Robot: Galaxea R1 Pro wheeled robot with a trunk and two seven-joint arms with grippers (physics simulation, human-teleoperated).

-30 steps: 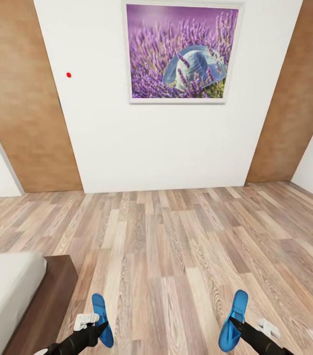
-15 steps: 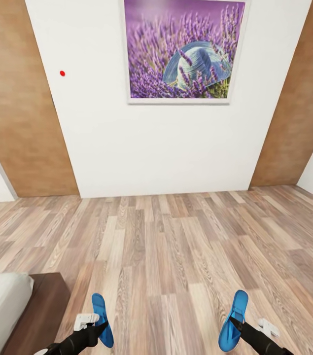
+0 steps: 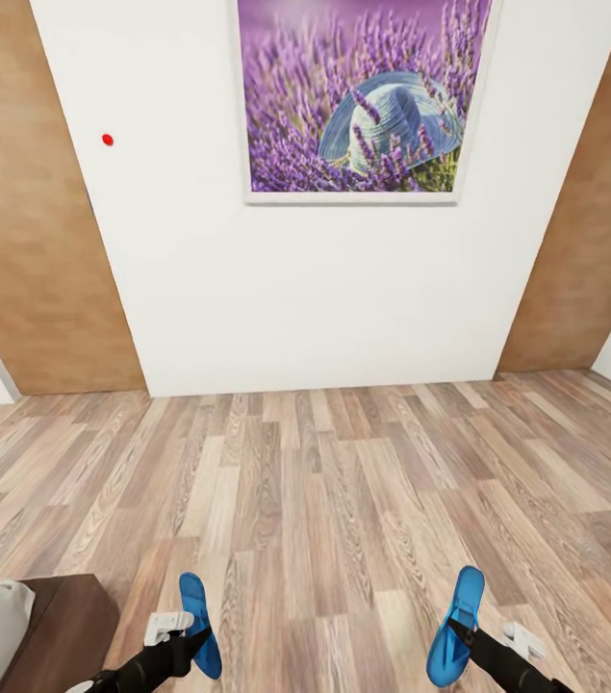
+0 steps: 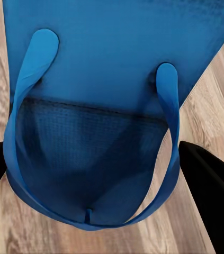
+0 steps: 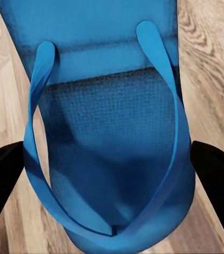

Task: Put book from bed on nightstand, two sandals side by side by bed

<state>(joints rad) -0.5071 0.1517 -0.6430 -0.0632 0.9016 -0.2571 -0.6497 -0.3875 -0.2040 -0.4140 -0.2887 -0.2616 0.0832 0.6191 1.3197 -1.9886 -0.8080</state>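
Observation:
Both bright blue sandals are held up above the wood floor at the bottom of the head view. My left gripper (image 3: 192,639) is shut on the left sandal (image 3: 199,619); the left wrist view shows its sole and Y-strap (image 4: 98,153) between the black fingers (image 4: 209,185). On the other side, my right gripper (image 3: 460,635) is shut on the right sandal (image 3: 456,626), whose sole (image 5: 112,159) lies between that hand's black fingers (image 5: 215,174). A corner of the bed (image 3: 50,635), off-white mattress on dark brown frame, sits at the lower left. The book and the nightstand are out of view.
A white wall (image 3: 295,289) with a framed lavender picture (image 3: 355,96) stands ahead, a small red dot (image 3: 107,140) to its left. Brown doors (image 3: 26,221) flank the wall on both sides. Wood-plank floor (image 3: 324,500) spreads between me and the wall.
The whole head view has shifted: the wall and picture look closer and the bed corner has slid toward the lower-left edge. Both grippers hold the sandals as before.

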